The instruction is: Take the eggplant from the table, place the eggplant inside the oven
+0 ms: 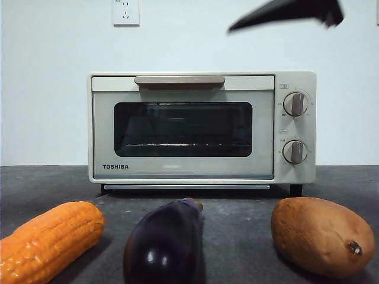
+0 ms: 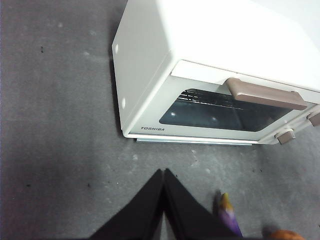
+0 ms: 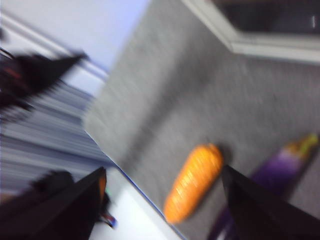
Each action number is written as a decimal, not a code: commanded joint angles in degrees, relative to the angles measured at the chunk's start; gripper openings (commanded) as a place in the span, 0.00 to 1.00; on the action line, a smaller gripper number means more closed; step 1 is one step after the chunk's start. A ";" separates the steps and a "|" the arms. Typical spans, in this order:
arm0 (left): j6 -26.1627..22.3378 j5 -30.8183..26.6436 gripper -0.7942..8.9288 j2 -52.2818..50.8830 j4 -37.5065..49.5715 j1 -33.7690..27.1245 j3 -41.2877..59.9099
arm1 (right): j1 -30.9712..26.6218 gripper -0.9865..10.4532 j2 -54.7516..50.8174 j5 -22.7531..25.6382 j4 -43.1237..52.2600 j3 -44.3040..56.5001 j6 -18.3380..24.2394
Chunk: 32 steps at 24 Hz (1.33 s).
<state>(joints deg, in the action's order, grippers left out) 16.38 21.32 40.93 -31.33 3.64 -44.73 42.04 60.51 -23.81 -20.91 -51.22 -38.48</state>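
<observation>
The eggplant (image 1: 166, 242), glossy dark purple, lies on the table (image 1: 237, 236) in front of the oven (image 1: 201, 127), its stem end toward the oven. The oven's dark glass door is closed. In the left wrist view my left gripper (image 2: 163, 172) is shut on nothing above bare table, with the eggplant's stem tip (image 2: 227, 212) just beside it. The right wrist view is motion-blurred. There my right gripper (image 3: 162, 172) is open, high over the table, with the eggplant (image 3: 282, 162) and the corn below it. A black gripper tip (image 1: 284, 13) shows at the top of the front view.
An orange corn cob (image 1: 50, 242) lies to the left of the eggplant, and a brown sweet potato (image 1: 323, 236) to its right. The corn cob (image 3: 192, 182) lies near the table's edge in the right wrist view. A white wall stands behind the oven.
</observation>
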 commanded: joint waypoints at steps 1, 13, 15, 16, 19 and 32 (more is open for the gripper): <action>-0.83 0.20 0.09 0.37 0.46 0.13 -1.01 | 4.28 0.41 5.75 4.04 -2.84 -2.93 -0.59; -0.79 0.20 0.09 0.37 0.37 0.13 -1.01 | 12.92 0.41 32.59 18.73 -16.81 -14.49 -0.17; -0.81 0.20 0.09 0.37 -0.22 0.13 -1.01 | 13.05 0.41 36.20 19.45 -15.41 -14.49 -0.61; -0.81 0.20 0.09 0.37 -0.50 0.13 -1.01 | 13.14 0.41 37.40 19.87 -14.80 -14.49 -0.94; -0.83 0.20 0.09 0.37 -0.61 0.13 -1.01 | 13.35 0.38 39.50 20.70 -12.98 -14.49 -1.46; -0.79 1.42 0.09 0.48 -0.70 0.26 -1.01 | 13.75 0.22 37.42 17.20 -17.18 -17.57 3.82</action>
<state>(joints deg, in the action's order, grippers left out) 16.36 22.48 40.97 -32.64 3.68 -44.73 54.98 98.28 -6.55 -39.03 -67.09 -37.01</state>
